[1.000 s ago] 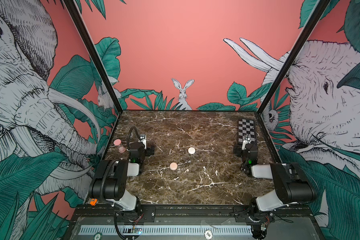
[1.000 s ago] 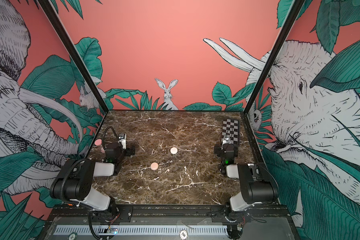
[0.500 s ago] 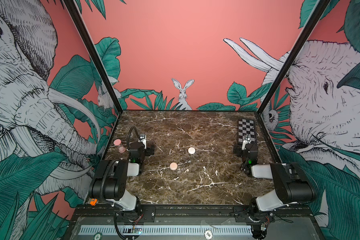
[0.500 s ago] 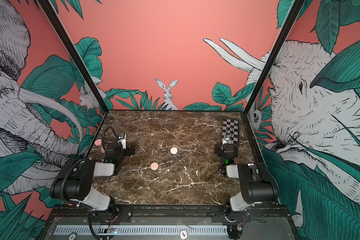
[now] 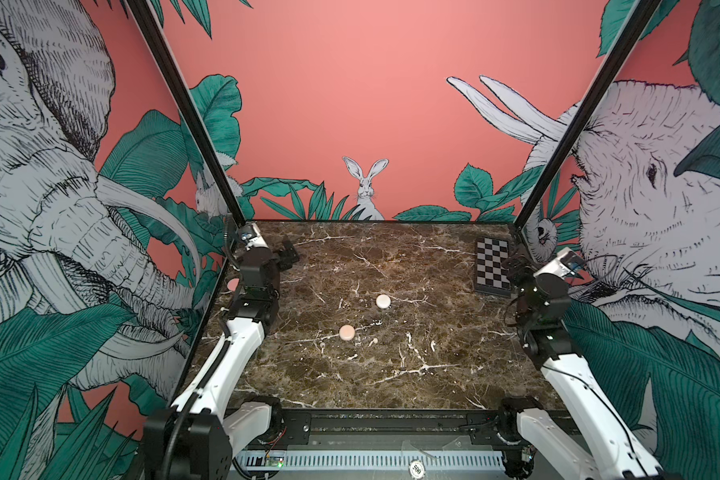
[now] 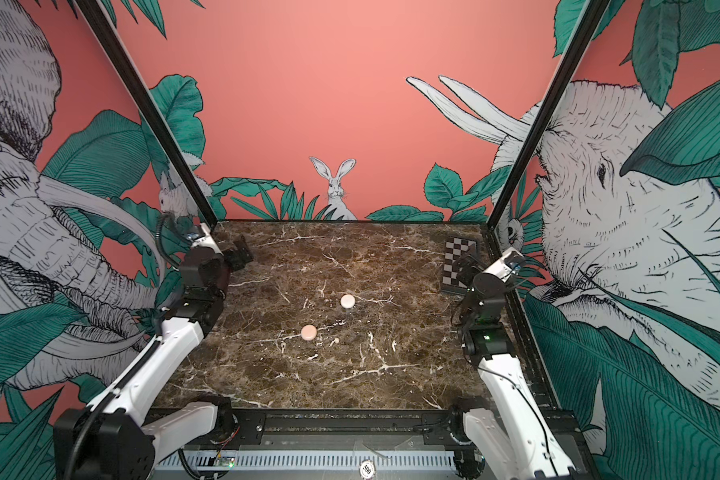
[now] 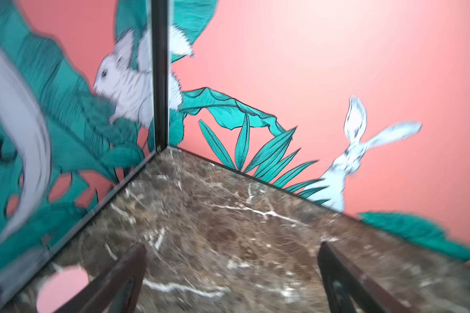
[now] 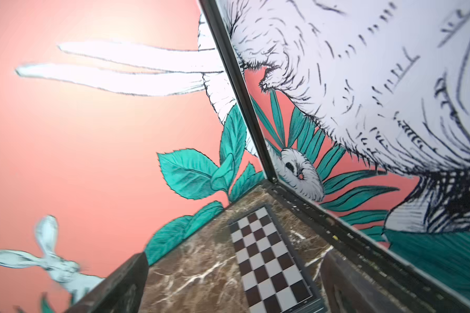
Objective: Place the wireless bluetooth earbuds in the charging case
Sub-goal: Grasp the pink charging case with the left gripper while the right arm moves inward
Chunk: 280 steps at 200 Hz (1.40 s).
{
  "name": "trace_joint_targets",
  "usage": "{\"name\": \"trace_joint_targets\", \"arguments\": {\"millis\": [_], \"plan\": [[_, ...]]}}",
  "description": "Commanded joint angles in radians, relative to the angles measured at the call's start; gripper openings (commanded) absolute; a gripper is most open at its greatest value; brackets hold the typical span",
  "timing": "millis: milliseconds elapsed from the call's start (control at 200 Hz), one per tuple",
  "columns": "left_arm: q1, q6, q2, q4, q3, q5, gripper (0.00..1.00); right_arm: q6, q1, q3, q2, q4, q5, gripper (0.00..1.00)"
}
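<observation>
Two round charging cases lie mid-table in both top views: a whitish case (image 5: pixel 383 301) (image 6: pixel 347 301) and a pink case (image 5: pixel 346 333) (image 6: pixel 308 332). Tiny pale earbuds lie just in front of them: one earbud (image 5: pixel 322 344) (image 6: pixel 282 345), a second earbud (image 5: pixel 373 341) (image 6: pixel 334 340), a third earbud (image 5: pixel 432 344) (image 6: pixel 393 344). My left gripper (image 5: pixel 289 253) (image 6: pixel 242 249) (image 7: pixel 231 245) is open and empty over the far left corner. My right gripper (image 5: pixel 512 264) (image 6: pixel 466 262) (image 8: pixel 234 256) is open and empty by the far right wall.
A checkerboard (image 5: pixel 491 270) (image 6: pixel 458 266) (image 8: pixel 269 257) lies flat under and beyond the right gripper. A pink sand timer (image 5: pixel 233 284) (image 7: pixel 63 287) sits by the left printed wall beside the left arm. Printed walls close the table on three sides.
Both arms have unfolded: their elbows rose toward the camera and both grippers lifted and moved farther back. The cases and earbuds have not moved.
</observation>
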Motion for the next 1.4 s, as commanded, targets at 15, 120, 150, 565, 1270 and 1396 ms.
{"name": "trace_joint_targets", "arguments": {"millis": [15,120,150,565,1270,1396], "plan": [[0.061,-0.314,-0.066,-0.220,-0.062,0.144,0.99,0.117,-0.002,0.029,0.010,-0.180,-0.179,0.98],[0.061,-0.328,-0.104,-0.261,-0.065,0.268,0.99,0.074,0.012,0.096,0.069,-0.295,-0.244,0.98],[0.053,-0.334,-0.103,-0.269,-0.065,0.313,0.99,0.063,0.025,0.107,0.083,-0.314,-0.262,0.98],[-0.418,-0.292,0.111,-0.900,0.204,0.171,0.99,-0.077,0.217,0.352,0.340,-0.739,-0.192,0.98],[-0.619,-0.311,0.554,-0.992,0.308,0.281,0.96,-0.117,0.241,0.262,0.372,-0.650,-0.210,0.98],[-0.618,-0.295,0.621,-1.001,0.342,0.271,0.92,-0.119,0.241,0.260,0.372,-0.646,-0.229,0.98]]}}
